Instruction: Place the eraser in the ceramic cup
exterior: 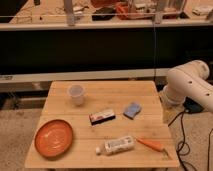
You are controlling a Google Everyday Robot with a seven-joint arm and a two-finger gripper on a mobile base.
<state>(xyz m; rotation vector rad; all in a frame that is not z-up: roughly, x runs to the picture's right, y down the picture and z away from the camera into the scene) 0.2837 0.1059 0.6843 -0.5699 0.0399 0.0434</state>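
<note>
The eraser (102, 116) is a small block with a white top and dark sides with a red patch. It lies flat near the middle of the wooden table (145, 91). The ceramic cup (76, 94) is small, white and upright at the table's back left, about a hand's width from the eraser. My gripper is in view. It and the white arm links (191, 86) show at the right, beside the table's right edge and away from both things.
A blue squarish pad (132, 110) lies right of the eraser. An orange plate (53, 137) sits at the front left. A white tube (116, 145) and an orange carrot-like thing (151, 144) lie along the front. A dark shelf unit (100, 50) stands behind the table.
</note>
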